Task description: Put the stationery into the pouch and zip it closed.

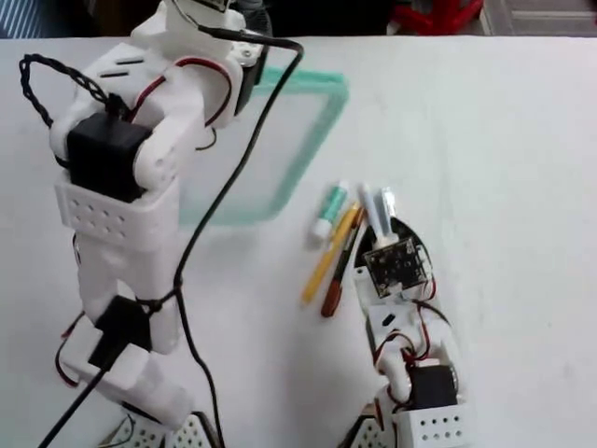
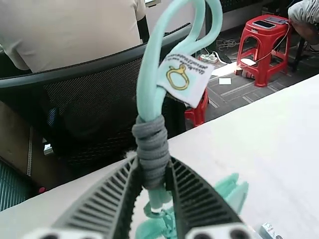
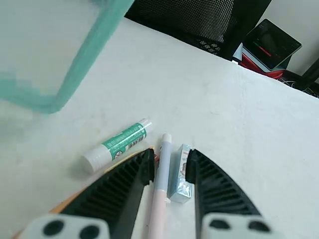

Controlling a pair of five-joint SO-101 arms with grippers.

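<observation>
Claws at a clear teal-edged pouch.
Left claw is clamping its grey-bound cord; right claw, spread, is straddling a pale pink pen.

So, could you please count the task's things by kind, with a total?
Pouch: 1
Glue stick: 1
Pens or pencils: 3 (yellow pencil, brown pen, pale pen)
Small blue block: 1
Total: 6

white table; behind it a black mesh chair and a red stool.
</observation>
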